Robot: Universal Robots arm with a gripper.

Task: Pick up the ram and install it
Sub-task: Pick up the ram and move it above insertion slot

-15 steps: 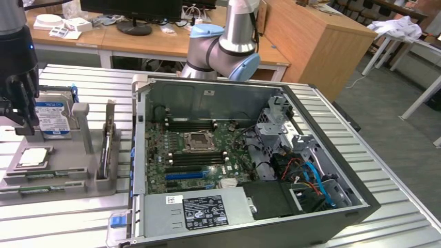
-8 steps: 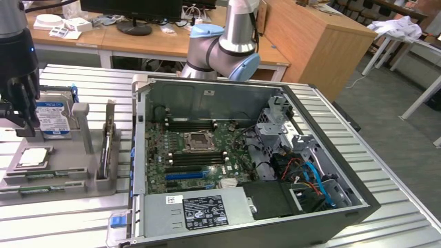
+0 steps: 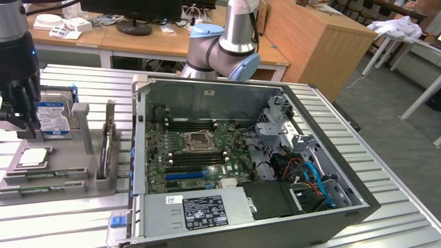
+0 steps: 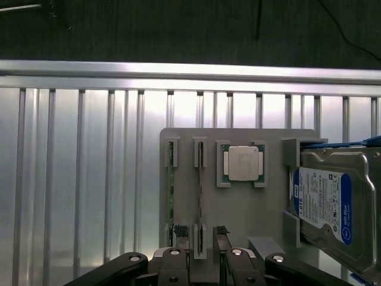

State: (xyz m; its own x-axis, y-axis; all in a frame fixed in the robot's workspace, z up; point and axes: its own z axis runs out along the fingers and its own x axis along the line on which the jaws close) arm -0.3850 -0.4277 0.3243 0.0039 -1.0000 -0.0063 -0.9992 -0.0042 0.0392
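Alignment is deciding this pick: the gripper (image 4: pixel 200 232) is hanging partly open and empty above the grey holder (image 4: pixel 238 208) on the table (image 4: pixel 77 179). Its fingers are straddling the line of a second stick (image 4: pixel 200 190), while the ram (image 4: pixel 171 190) is standing on edge in the outermost slot just beside it. Doing this well is probably meaning centring squarely over one thin board, jaws parallel to its flat faces, and gripping midway along the top edge so it is lifting straight, without tilting.

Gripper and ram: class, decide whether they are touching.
Apart. The exterior view shows the gripper hanging clear of the ram, with a gap between them.
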